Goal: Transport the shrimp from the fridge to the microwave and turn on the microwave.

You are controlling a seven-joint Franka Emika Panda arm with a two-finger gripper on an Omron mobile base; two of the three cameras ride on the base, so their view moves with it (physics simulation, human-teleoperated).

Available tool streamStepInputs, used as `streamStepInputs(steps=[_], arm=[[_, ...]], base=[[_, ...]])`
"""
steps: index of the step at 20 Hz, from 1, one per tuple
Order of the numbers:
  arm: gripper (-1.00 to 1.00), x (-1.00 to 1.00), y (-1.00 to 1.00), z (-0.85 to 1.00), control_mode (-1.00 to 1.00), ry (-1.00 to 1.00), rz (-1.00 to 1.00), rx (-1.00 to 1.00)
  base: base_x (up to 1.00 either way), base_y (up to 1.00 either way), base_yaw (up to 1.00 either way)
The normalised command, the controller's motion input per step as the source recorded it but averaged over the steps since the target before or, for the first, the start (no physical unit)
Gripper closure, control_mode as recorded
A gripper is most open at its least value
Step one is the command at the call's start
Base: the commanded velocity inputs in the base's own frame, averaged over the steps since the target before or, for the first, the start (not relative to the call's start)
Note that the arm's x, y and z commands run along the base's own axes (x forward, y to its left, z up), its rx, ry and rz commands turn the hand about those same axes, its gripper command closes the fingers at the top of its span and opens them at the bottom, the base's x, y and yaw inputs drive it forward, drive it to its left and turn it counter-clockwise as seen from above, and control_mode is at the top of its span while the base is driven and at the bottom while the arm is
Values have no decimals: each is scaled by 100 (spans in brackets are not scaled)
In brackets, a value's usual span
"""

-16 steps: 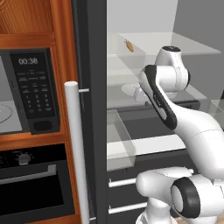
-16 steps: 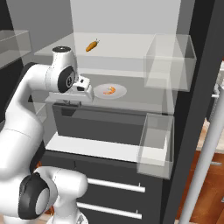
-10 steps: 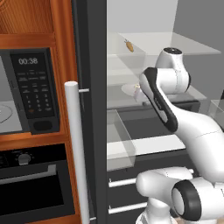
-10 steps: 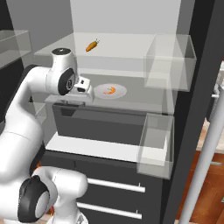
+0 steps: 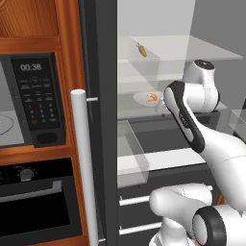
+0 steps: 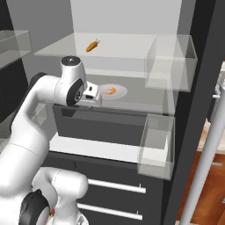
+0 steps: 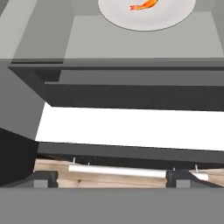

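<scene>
The tiny curled orange shrimp (image 6: 110,91) lies on a round white plate (image 6: 118,93) on a glass shelf of the open fridge (image 5: 103,120). From the left the shrimp (image 5: 152,97) shows just beside my forearm. My gripper (image 6: 96,95) hovers at shelf height just left of the plate, apart from it. In the hand view the shrimp (image 7: 143,5) and plate (image 7: 148,19) sit at the top edge, and the gripper (image 7: 111,180) is open, its tips far apart with nothing between them. The microwave (image 5: 36,101) with its black keypad is left of the fridge.
A straight orange dark-tipped piece (image 6: 92,45) lies on the shelf above. Clear door bins (image 6: 169,61) hang at the right. The long white handle (image 5: 84,163) stands between fridge and microwave. A black oven (image 5: 33,202) sits under the microwave. Dark drawers (image 7: 131,92) lie below the shelf.
The arm has shifted slightly to the right and lower, and from the left the hand no longer covers the shrimp. Shrimp and plate have not moved.
</scene>
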Motion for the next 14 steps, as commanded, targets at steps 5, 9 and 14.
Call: streamStepInputs(steps=[5,9,14], arm=[[-100,12,-42,6,-100,-1,0,9],[-100,21,-30,12,-100,-1,0,5],[-100,33,-9,7,-100,-6,0,0]], base=[[0,0,0],[0,0,0],[0,0,0]])
